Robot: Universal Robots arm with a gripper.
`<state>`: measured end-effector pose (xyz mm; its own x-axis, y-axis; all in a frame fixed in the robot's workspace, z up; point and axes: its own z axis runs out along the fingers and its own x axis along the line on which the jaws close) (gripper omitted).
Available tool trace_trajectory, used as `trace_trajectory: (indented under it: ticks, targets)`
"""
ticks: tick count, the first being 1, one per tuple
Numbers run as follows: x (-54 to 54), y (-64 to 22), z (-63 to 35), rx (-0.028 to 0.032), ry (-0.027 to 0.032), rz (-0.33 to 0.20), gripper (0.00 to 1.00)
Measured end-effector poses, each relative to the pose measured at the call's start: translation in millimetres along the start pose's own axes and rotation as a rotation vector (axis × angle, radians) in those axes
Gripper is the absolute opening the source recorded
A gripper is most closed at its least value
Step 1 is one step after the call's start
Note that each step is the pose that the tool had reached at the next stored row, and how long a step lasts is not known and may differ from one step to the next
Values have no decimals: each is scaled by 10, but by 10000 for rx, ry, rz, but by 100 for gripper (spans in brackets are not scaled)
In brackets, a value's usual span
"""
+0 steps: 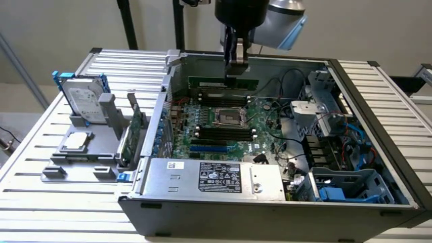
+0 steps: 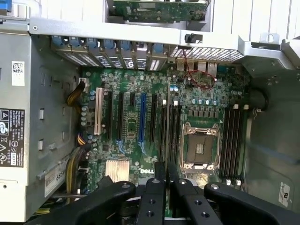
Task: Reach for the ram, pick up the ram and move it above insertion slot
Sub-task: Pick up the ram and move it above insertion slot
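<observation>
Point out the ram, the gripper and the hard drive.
ram (image 1: 233, 81): exterior view, its green face below the fingers.
gripper (image 1: 236, 65): exterior view, midway between its fingertips.
hard drive (image 1: 84, 100): exterior view, its labelled silver face.

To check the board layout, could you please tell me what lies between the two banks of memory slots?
The CPU socket lies between the two banks of memory slots, plain in the exterior view, near the ram held by the gripper.

The arm (image 1: 284, 20) hangs vertical, its tool (image 1: 237, 68) clamped narrow, pointing down.
</observation>
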<state>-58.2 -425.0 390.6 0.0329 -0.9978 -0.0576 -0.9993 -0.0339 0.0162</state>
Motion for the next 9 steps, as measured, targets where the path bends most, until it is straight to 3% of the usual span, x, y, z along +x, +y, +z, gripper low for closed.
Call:
trace_trajectory:
  ticks: [9]
  targets:
    - [-27, -63, 26, 16, -26, 263, 13]
